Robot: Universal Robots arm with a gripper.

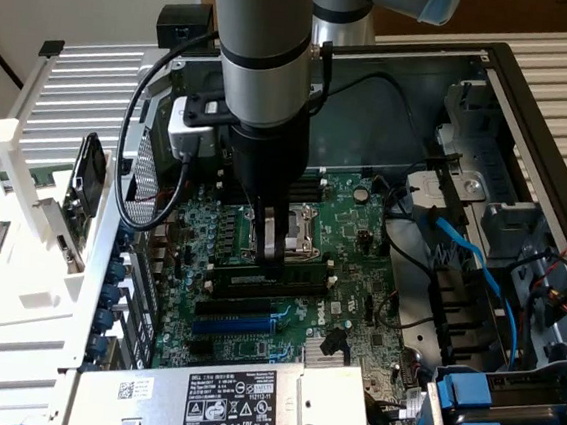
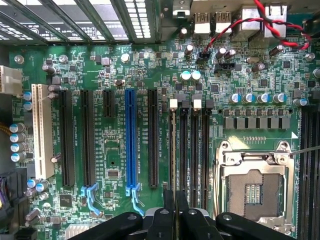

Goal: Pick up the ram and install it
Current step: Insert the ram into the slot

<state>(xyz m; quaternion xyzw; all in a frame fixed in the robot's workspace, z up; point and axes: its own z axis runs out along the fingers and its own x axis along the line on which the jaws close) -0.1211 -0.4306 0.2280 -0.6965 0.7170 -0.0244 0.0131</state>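
The ram [image 2: 173, 150] is seen edge-on as a thin pale line. It lies along the outermost of the black memory slots [image 2: 195, 150], the one beside the long black expansion slot, on the green motherboard [image 2: 110, 165]. My gripper [image 2: 175, 207] is shut on the ram near its middle, with its black fingers [image 2: 162, 220] pressed close on either side. In the exterior view my gripper [image 1: 271, 264] points straight down into the open computer case. A short strip of the ram [image 1: 303, 272] shows beside it, low over the board. I cannot tell whether the stick is seated in the slot.
An open silver processor socket [image 2: 252, 192] sits right beside the memory slots. A blue expansion slot [image 2: 131, 140] and a white one [image 2: 41, 130] lie further along the board. The power supply [image 1: 234, 409], blue cables [image 1: 470, 256] and drive bays [image 1: 505, 415] crowd the case edges.
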